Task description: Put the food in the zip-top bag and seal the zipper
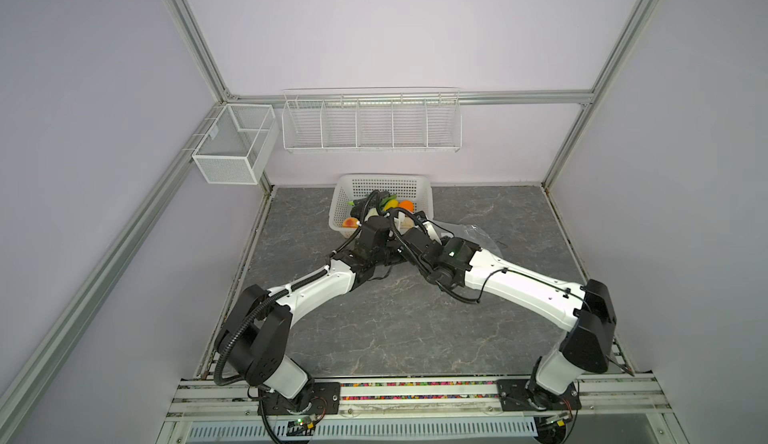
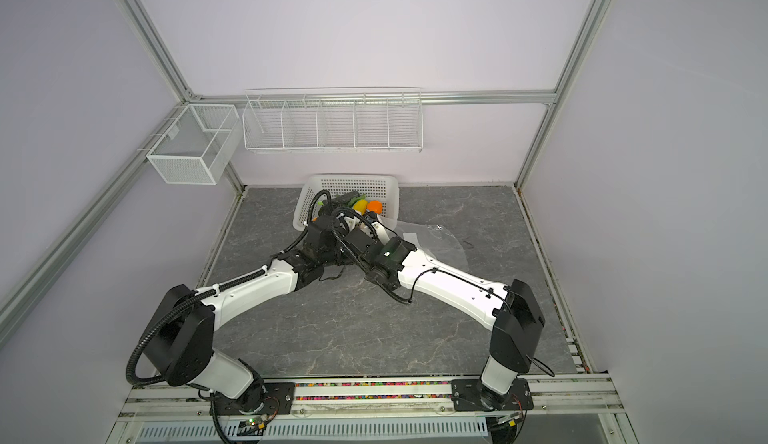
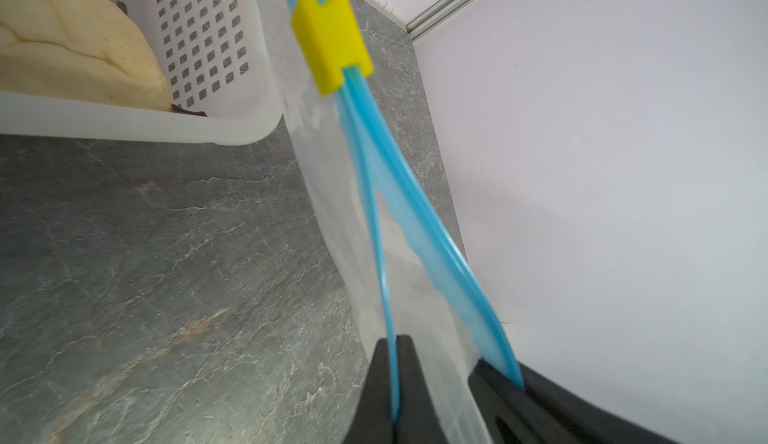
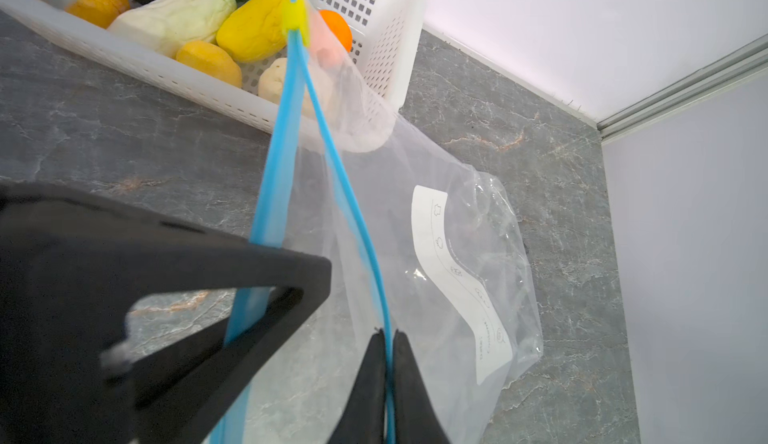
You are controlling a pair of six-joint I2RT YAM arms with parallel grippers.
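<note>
Left fingers (image 3: pixel 380 383) and right fingers (image 4: pixel 365 383) pinch the zipper (image 3: pixel 411 221) above grey marbled tabletop (image 1: pixel 395 329), lilac walls (image 1: pixel 395 26).

Food (image 4: pixel 253 26): small toy pieces heaped in white perforated basket (image 4: pixel 386 26), middle of table's (image 4: pixel 124 109) far edge. Colours seen: yellow, pale white-green, orange, beige, yellow-orange, dark green-black. All pieces in view lie in the basket.

Zip-top bag (image 4: pixel 457 221): clear, crinkly film with a white label (image 4: pixel 453 279) curving across one face. Body sags onto the table just right of the basket; one corner touches the basket wall. Mouth edge lifted off the table.

Zipper (image 4: pixel 274 163): two light-blue strips, parted in a narrow V, joined only at the yellow slider (image 3: pixel 330 40) at the basket end.
</note>
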